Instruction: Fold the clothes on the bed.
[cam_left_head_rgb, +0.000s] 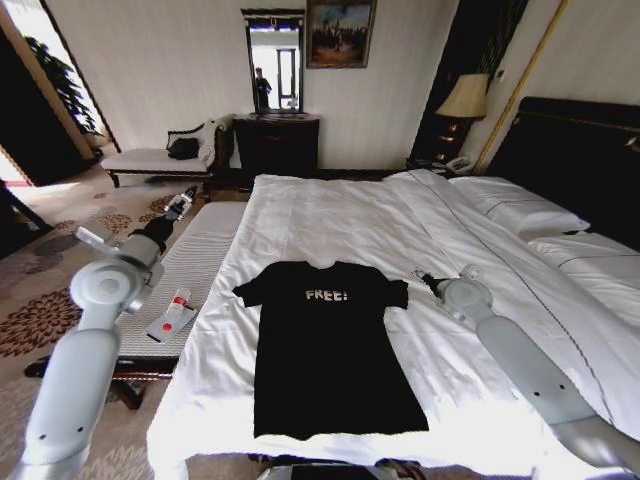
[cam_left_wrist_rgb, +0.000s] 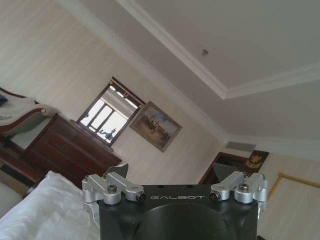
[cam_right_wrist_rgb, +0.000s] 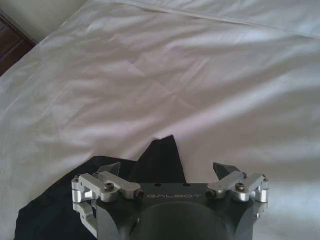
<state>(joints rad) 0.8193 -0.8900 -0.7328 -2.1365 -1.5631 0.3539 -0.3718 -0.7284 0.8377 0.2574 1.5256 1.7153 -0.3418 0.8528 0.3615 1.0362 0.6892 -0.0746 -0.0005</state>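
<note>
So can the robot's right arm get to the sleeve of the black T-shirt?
Probably yes. The right claw hovers open just beside the black T-shirt, right by its near sleeve, with nothing lying between them on the white bed. The left claw is raised off to the side.

T-shirt (cam_left_head_rgb: 335, 350): black, small white "FREE!" lettering across the chest. Bed (cam_left_head_rgb: 330, 215): white sheets, white pillows (cam_left_head_rgb: 520, 205), dark headboard (cam_left_head_rgb: 580, 160). Bench (cam_left_head_rgb: 195, 265) beside the bed: white with fine stripes. Carpet (cam_left_head_rgb: 40, 290): beige, dark floral medallions. Walls: cream, faint vertical stripes. Dresser (cam_left_head_rgb: 275, 145): dark wood. Lamp (cam_left_head_rgb: 465, 97): beige shade. Left claw (cam_left_wrist_rgb: 177, 175) and right claw (cam_right_wrist_rgb: 169, 172): black body, silver metal finger links.
</note>
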